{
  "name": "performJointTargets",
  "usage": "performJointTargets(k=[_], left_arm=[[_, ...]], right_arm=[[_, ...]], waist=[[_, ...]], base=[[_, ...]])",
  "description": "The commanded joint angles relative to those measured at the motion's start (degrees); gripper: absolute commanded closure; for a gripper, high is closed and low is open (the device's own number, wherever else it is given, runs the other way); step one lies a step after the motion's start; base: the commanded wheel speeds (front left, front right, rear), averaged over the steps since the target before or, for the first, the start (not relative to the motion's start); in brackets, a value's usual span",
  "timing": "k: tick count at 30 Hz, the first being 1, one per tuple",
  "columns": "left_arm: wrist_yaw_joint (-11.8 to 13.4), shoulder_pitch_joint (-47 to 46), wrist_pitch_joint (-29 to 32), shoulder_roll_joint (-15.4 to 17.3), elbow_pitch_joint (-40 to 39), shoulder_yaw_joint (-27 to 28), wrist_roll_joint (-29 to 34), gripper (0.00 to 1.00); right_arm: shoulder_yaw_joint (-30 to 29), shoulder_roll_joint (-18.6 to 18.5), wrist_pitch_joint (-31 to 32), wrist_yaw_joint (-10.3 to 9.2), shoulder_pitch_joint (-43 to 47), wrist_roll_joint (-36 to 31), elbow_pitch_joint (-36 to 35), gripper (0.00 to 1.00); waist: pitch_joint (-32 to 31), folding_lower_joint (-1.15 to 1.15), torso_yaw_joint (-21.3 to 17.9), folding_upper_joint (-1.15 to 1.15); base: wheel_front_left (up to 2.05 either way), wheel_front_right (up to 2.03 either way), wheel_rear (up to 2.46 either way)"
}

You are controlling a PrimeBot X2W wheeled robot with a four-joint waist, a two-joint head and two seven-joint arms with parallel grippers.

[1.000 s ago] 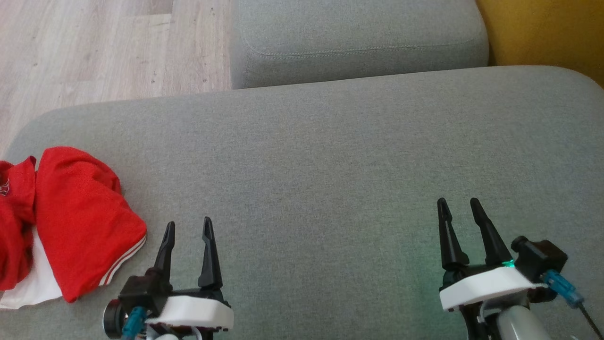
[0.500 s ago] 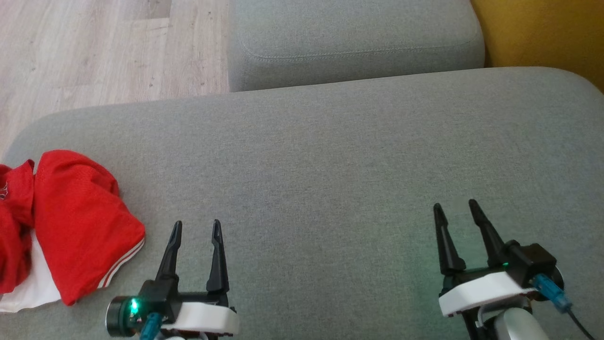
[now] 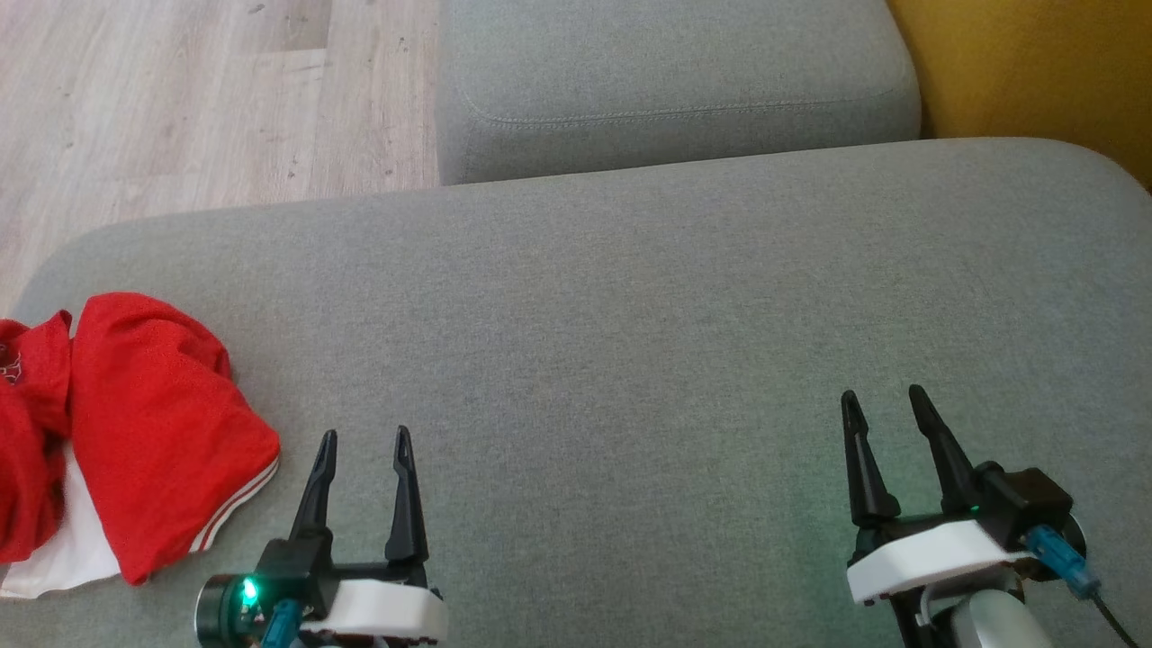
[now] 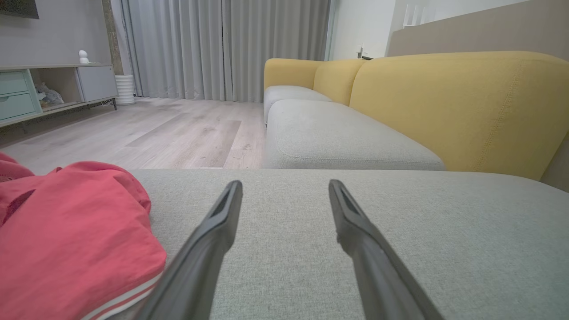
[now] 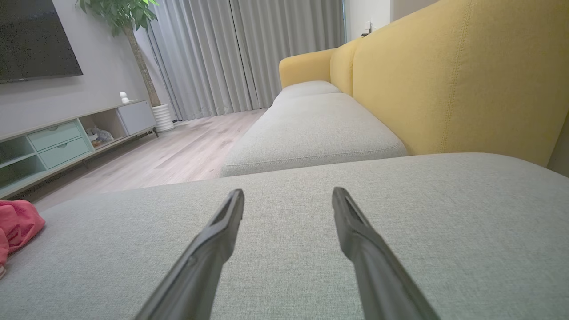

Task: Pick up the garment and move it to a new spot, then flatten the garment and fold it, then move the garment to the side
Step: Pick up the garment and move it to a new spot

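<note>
crumpled red mesh garment: lower left of frame, long axis top-to-bottom | left pincer: wide | right pincer: wide

Sofa: grey cushions, yellow back.
Floor: pale wood, beside sofa.
Curtains: grey, beyond sofa.

One garment, two grey cushions, one left pincer, one right pincer.
</note>
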Motion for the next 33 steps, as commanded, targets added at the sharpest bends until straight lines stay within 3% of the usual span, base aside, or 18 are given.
performJointTargets(k=[1, 14, 18, 23, 33], left_arm=[[0.4, -2.3, -0.5, 0.4, -1.6, 2.1, -0.4, 0.0], [0.2, -2.2, -0.5, 0.4, -1.3, 2.6, -0.4, 0.0], [0.0, -2.2, -0.5, 0.4, -1.4, 2.8, -0.1, 0.0], [-0.1, -2.5, -0.5, 0.4, -1.3, 2.8, 0.1, 0.0], [0.2, -1.7, -0.5, 0.4, -2.5, 3.4, 1.0, 0.0]], right_arm=[[1.1, -0.5, -0.6, 0.44, -2.5, 0.0, -1.4, 0.0], [1.0, -0.5, -0.6, 0.44, -2.5, -0.2, -0.6, 0.0], [0.4, -0.5, -0.6, 0.44, -2.0, -0.1, -0.7, 0.0], [-0.1, -0.5, -0.6, 0.44, -1.4, -0.5, -0.9, 0.0], [1.2, -0.5, -0.6, 0.44, -0.8, -0.6, -1.2, 0.0]], waist=[[-0.1, 0.0, 0.0, 0.0], [-0.1, 0.0, 0.1, 0.0], [0.0, 0.0, 2.3, 0.0], [-0.2, 0.0, 8.1, 0.0], [-0.5, 0.0, 24.2, 0.0]], base=[[0.0, 0.0, 0.0], [0.0, 0.0, 0.0], [0.0, 0.0, 0.0], [0.0, 0.0, 0.0], [0.0, 0.0, 0.0]])
